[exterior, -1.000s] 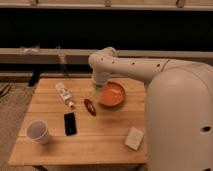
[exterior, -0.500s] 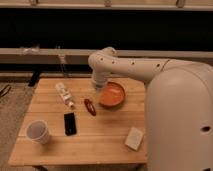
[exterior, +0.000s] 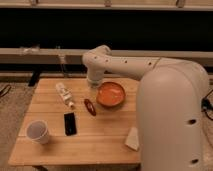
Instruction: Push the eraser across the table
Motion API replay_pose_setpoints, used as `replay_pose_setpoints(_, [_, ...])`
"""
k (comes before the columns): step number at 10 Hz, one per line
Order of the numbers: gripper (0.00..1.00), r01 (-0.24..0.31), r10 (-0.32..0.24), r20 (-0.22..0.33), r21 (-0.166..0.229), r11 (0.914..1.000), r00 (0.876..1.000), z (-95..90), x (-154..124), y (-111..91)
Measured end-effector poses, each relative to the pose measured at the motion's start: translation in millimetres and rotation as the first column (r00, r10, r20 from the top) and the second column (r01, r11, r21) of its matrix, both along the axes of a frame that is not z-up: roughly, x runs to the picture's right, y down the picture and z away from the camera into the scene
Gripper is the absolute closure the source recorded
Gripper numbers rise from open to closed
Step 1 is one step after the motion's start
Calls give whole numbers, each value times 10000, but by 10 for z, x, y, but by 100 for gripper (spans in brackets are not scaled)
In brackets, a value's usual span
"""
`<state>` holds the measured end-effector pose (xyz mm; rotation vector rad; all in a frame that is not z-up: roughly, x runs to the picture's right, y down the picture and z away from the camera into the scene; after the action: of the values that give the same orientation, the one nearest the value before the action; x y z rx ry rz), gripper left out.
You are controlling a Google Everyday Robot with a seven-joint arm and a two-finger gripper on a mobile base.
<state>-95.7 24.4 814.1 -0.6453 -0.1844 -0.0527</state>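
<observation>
The eraser (exterior: 70,123) is a small flat black block lying on the light wooden plank table (exterior: 95,142), left of centre, just right of the white cup (exterior: 38,132). My arm reaches from the right over the far part of the table. The gripper (exterior: 93,83) hangs at the arm's end near the table's back edge, beside the orange bowl (exterior: 111,94) and well behind the eraser, not touching it.
A small bottle (exterior: 65,94) lies on its side at the back left. A red oval object (exterior: 90,107) lies between the eraser and the bowl. A pale beige block (exterior: 132,139) sits at the front right. A dark wall and a rail run behind the table.
</observation>
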Motion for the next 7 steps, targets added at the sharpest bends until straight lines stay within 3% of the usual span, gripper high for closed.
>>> replay_pose_setpoints(2, [34, 764, -754, 496, -195, 9969, 9959, 38, -456, 149])
replay_pose_setpoints(4, [34, 1729, -1673, 1089, -442, 9839, 9799, -31, -880, 478])
replay_pose_setpoints(7, [34, 3127, -2948, 1866, -748, 9469, 9372, -145, -1173, 1100])
